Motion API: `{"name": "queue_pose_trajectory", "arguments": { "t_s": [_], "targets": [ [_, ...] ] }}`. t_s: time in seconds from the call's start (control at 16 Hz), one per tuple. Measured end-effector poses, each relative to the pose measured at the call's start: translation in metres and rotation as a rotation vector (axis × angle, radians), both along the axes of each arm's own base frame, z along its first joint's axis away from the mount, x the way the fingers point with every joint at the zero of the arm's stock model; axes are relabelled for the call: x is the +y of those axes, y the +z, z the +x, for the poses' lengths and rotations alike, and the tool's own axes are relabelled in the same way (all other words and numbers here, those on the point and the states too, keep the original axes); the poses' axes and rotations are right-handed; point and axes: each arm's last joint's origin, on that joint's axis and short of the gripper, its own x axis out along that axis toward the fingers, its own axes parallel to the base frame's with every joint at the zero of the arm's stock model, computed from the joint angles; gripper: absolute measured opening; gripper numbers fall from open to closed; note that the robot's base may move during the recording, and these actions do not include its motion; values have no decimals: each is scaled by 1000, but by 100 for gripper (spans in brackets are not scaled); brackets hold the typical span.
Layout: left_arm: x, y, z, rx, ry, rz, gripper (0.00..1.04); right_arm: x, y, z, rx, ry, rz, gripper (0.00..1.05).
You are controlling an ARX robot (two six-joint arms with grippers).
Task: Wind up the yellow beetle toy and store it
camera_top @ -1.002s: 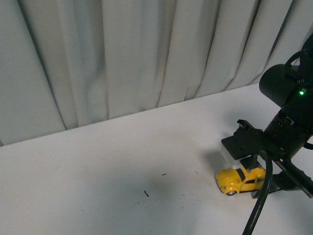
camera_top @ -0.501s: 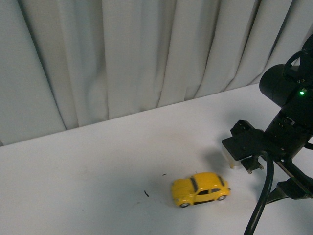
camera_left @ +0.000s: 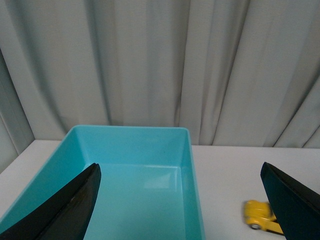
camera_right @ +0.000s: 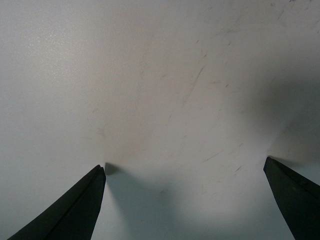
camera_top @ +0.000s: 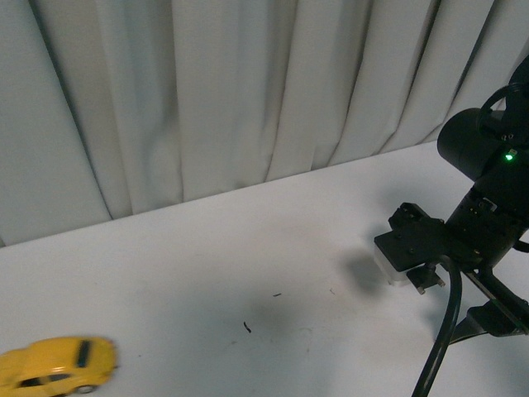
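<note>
Lying well apart from the right gripper (camera_right: 185,164) — spread wide, nothing held — and beyond the left gripper (camera_left: 180,167), likewise parted: yellow beetle toy (camera_top: 56,364), rounded, blurred, dark-windowed.

The beetle toy (camera_top: 56,365) sits on the table's (camera_top: 207,273) front left, well apart from the right arm (camera_top: 488,215). A bin (camera_left: 195,200) stands near it.

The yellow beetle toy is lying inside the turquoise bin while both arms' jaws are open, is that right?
Not inside. The yellow beetle toy stands on the white table outside the turquoise bin, as the left wrist view shows. Both arms' jaws are indeed open.
</note>
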Motion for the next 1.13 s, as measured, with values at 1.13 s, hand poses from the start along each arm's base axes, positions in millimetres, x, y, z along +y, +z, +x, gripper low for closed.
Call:
{"name": "queue_pose_trajectory", "arguments": {
  "t_s": [1.13],
  "targets": [
    [0,0,0,0,0,0,98,24,132,69,-532,171,118,98]
  ]
}}
